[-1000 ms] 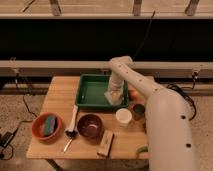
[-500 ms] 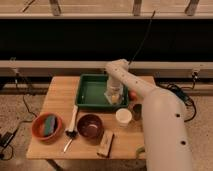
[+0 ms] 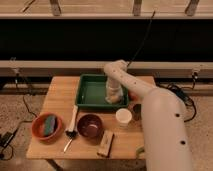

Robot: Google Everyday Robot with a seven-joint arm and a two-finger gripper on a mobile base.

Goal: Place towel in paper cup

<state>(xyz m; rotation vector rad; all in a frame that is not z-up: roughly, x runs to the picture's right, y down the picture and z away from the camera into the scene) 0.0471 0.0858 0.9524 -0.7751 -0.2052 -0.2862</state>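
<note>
My gripper [image 3: 113, 93] hangs down from the white arm into the right part of the green tray [image 3: 92, 92]. A pale soft shape at its tip, low in the tray, looks like the towel [image 3: 116, 99]; I cannot tell whether it is held. The white paper cup [image 3: 123, 116] stands upright on the wooden table just in front of the tray's right corner, a short way below the gripper. The cup's inside looks empty.
A small dark metallic cup [image 3: 136, 111] stands right of the paper cup. A maroon bowl [image 3: 91, 125], a spoon-like utensil [image 3: 71, 129], an orange bowl [image 3: 39, 129] holding a green-blue sponge [image 3: 49, 125] and a wooden block [image 3: 106, 143] lie along the table's front. My arm covers the right side.
The arm's upper bend has swung a little to the left. The gripper stays over the right part of the green tray.
</note>
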